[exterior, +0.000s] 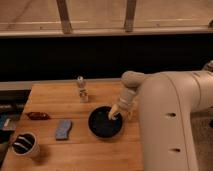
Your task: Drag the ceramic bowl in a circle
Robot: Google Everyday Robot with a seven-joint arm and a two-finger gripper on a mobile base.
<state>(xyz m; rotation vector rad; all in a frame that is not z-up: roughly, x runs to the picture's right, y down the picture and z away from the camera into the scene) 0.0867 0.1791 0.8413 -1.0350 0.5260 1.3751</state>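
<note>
The ceramic bowl point(105, 124) is wide, shallow and glossy black. It sits on the wooden table point(60, 97), right of centre. My gripper point(114, 114) reaches down from the white arm point(131, 85) and rests at the bowl's upper right rim, its pale tip inside the bowl. The arm's large white body fills the right side of the view and hides the table's right edge.
A small bottle point(82, 90) stands behind the bowl to the left. A blue-grey sponge point(63, 129) lies left of the bowl. A dark red packet point(37, 116) lies near the left edge. A white cup with dark inside point(25, 145) stands at the front left corner.
</note>
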